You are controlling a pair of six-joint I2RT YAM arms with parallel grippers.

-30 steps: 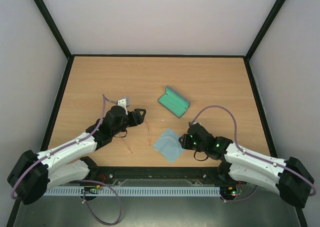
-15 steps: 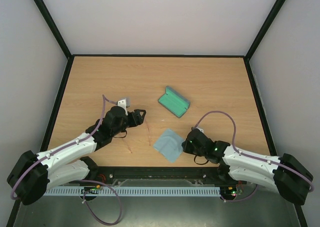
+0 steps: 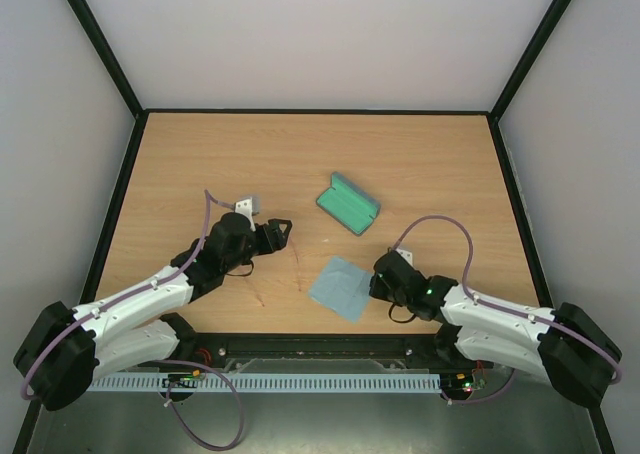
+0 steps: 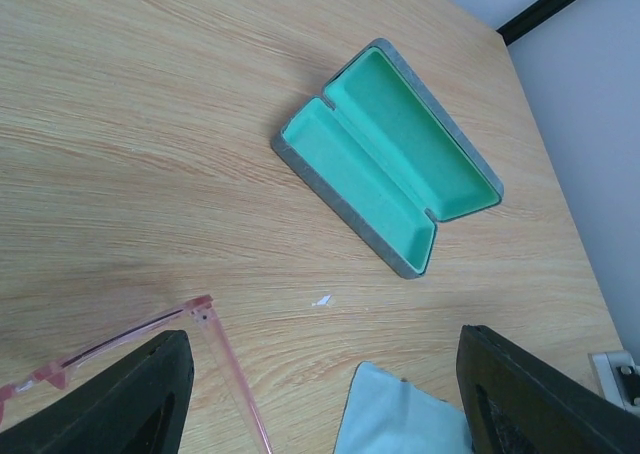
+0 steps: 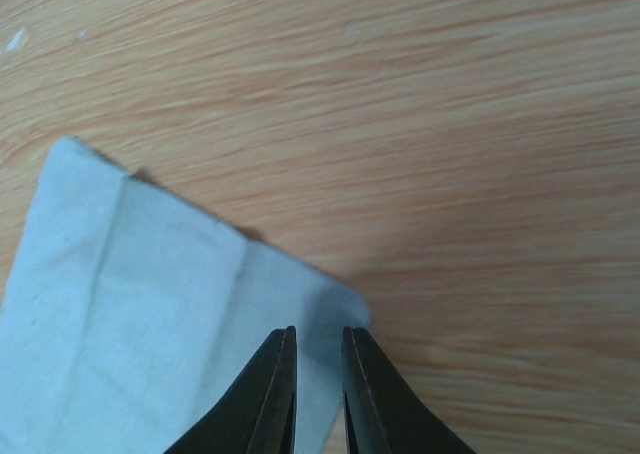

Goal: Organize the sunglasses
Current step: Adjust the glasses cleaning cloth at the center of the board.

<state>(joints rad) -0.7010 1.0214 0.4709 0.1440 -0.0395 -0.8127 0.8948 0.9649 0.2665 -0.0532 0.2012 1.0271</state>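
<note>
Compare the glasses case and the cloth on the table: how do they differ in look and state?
The case is a stiff hinged box lying open, green inside; the cloth is a thin, pale blue sheet. The case lies farther from the arms, the cloth nearer. Nothing touches the case; the cloth's corner sits just beyond the nearly shut fingers of the right gripper. Both rest on the table.
</note>
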